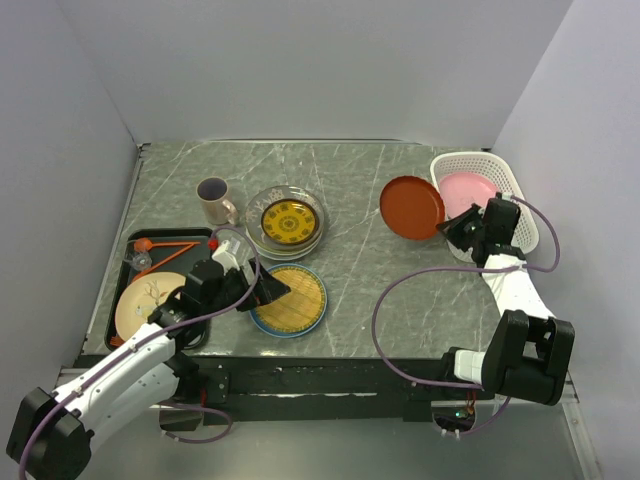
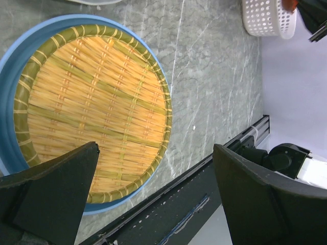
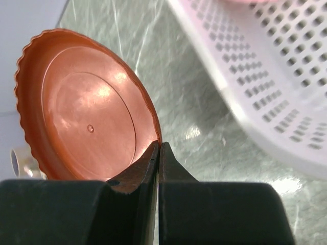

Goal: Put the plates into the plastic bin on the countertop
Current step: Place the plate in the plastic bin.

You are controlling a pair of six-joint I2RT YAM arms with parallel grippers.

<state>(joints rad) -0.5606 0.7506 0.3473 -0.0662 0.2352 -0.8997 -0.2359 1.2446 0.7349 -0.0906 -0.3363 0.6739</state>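
My right gripper is shut on the rim of the red plate, holding it tilted above the countertop, just left of the white plastic bin. It fills the left of the right wrist view, with the bin's lattice wall to its right. A pink plate lies in the bin. My left gripper is open over the yellow woven plate on a blue plate, which the left wrist view shows between the fingers. A stack with a clear glass plate and a yellow-patterned plate sits mid-counter.
A beige mug stands left of the stack. A flat black tray at the left holds a beige branch-motif plate and orange utensils. Walls close in the left, back and right. The counter's front edge runs below the blue plate.
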